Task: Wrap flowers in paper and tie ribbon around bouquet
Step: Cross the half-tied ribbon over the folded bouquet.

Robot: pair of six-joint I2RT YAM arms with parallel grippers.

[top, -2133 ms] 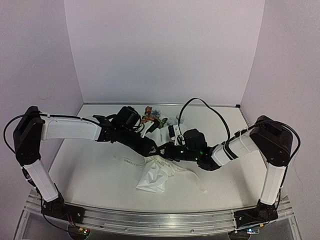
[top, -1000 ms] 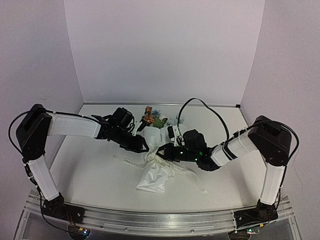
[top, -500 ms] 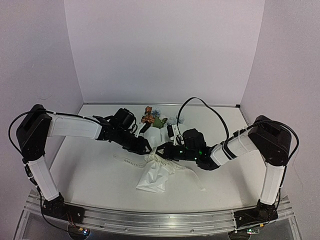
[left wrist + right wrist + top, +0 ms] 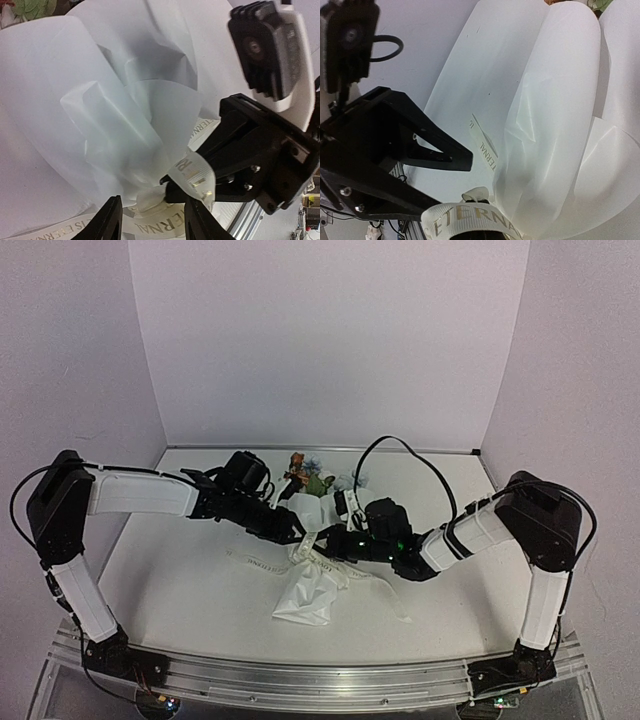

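The left gripper (image 4: 154, 205) has edged back toward the bouquet's (image 4: 303, 590) pinched waist since a second ago, jaws half spread astride the paper (image 4: 100, 75). The right gripper (image 4: 171, 184) pinches the printed ribbon (image 4: 194, 174) there. The bouquet lies mid-table (image 4: 170, 580), with its flowers (image 4: 303, 478) at the far end.

Quick colour rundown: the paper (image 4: 100, 100) is plain white with no print, kinda milky and greyish where the layers overlap. The ribbon (image 4: 192, 175) is off-white with gold capital lettering running along it. The flowers (image 4: 308, 477), at 12 o'clock from the paper, are orange-pink and pale blue with green leaves. The left gripper (image 4: 152, 222) and right gripper (image 4: 175, 186) are both black. The left arm (image 4: 140, 495) and right arm (image 4: 470, 532) are white with black joints. The table (image 4: 180, 580) is white and the walls (image 4: 330, 340) pale lilac.
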